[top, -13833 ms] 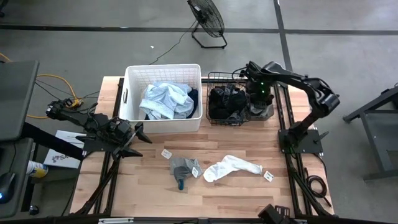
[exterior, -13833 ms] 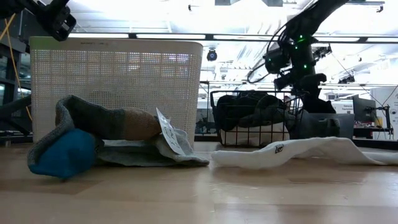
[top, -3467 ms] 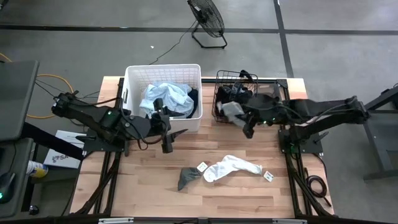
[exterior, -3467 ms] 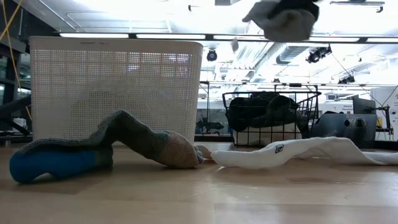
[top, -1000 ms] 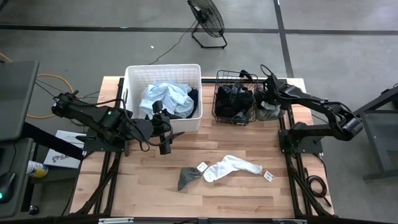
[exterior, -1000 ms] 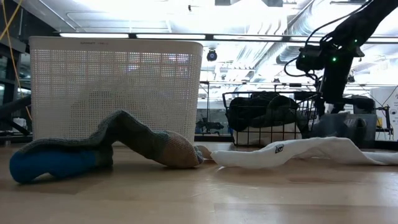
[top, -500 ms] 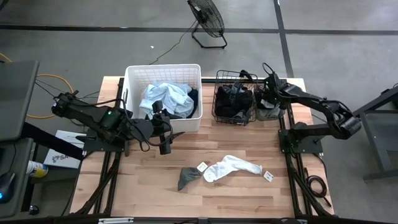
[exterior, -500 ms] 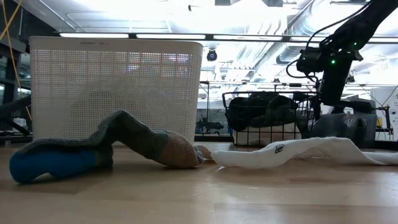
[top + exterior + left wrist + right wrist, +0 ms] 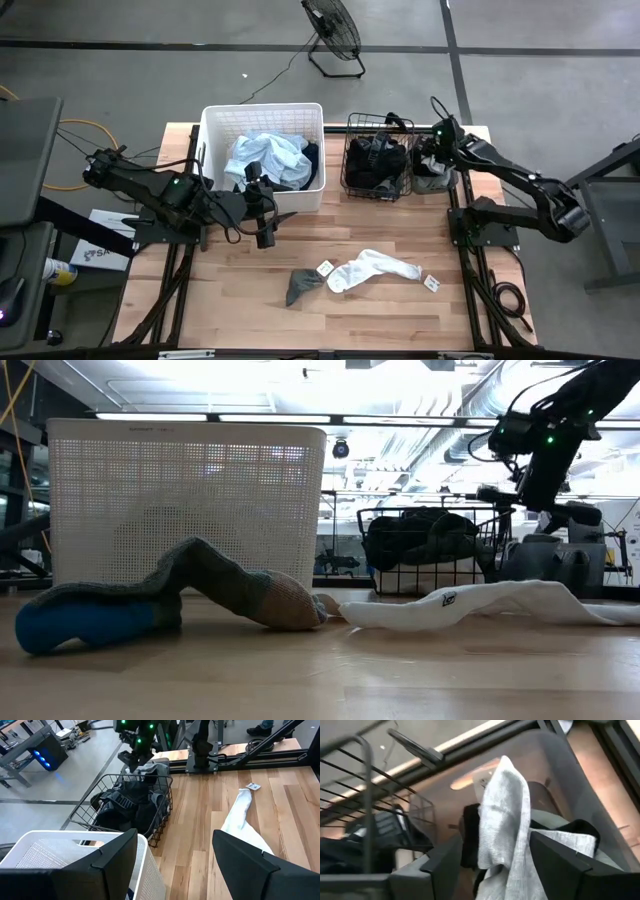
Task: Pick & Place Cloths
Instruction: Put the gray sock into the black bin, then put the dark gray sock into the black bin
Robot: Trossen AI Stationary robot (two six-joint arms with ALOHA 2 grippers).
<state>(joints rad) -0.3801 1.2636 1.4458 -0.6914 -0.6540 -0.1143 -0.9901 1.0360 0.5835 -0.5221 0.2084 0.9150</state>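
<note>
Two cloths lie loose on the table (image 9: 230, 300) — a grey one (image 9: 298, 285) and a white one (image 9: 372, 268) touching it; more fill the white tub (image 9: 208, 135) and the wire basket (image 9: 351, 125). The right gripper (image 9: 432, 160) hovers over a grey piece (image 9: 505, 820) just beside the basket, fingers apart around it without clamping. To finish well, lift straight up so nothing snags. The left gripper (image 9: 268, 213) waits open by the tub.
</note>
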